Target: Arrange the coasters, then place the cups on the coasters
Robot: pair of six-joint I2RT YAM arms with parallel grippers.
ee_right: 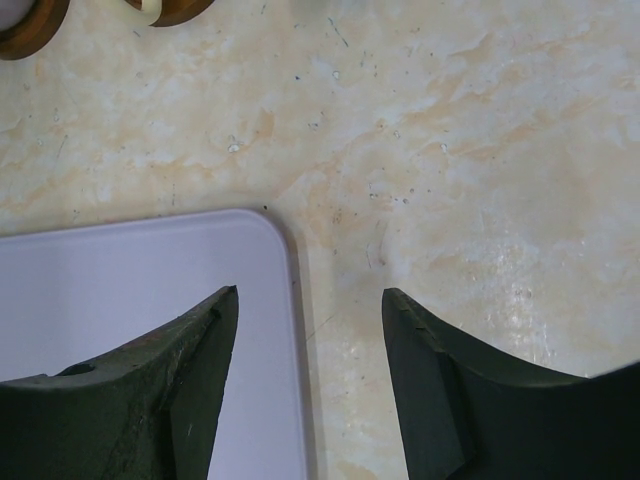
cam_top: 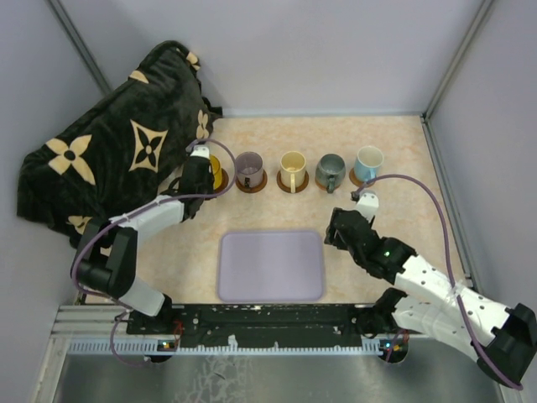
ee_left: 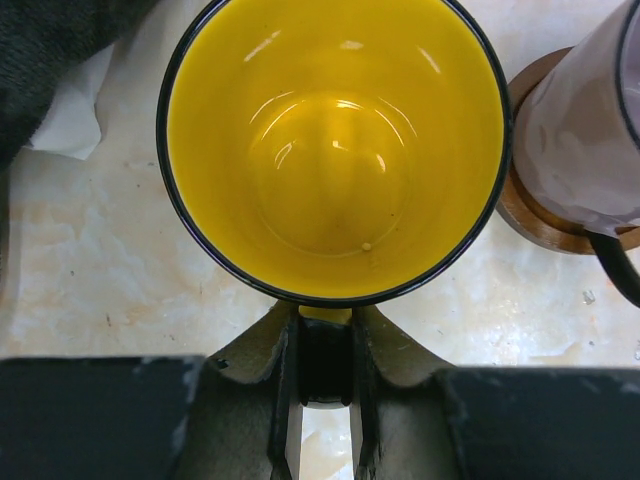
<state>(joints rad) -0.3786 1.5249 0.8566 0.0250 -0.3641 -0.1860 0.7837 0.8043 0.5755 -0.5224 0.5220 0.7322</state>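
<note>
The right gripper [ee_right: 310, 300] hangs with jaws apart above the rounded corner of the smooth lavender tray [ee_right: 120, 290]. Farther back, the left gripper [ee_left: 325, 345] clamps the handle of the glossy yellow cup [ee_left: 335, 150], just beside a translucent purple cup [ee_left: 585, 130] on its round wooden coaster [ee_left: 530, 215].

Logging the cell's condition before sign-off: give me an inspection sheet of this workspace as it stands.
Surface: beige marbled tabletop, no spills seen.
Job's things: five handled mugs in a back row: yellow mug, purple-grey mug, cream mug, grey-green mug, white-and-blue mug; the last four stand on round brown coasters; beneath the yellow one, another.
Clutter: lavender rectangular tray near the front; black cloth with cream flower pattern at the left rear.
Grippers: left tool shut on the yellow mug's handle; right tool open, over the tray's corner, holding nothing.
Cables: a purple cable loops along each arm.
Surroundings: grey walls; metal rail at the near edge.
</note>
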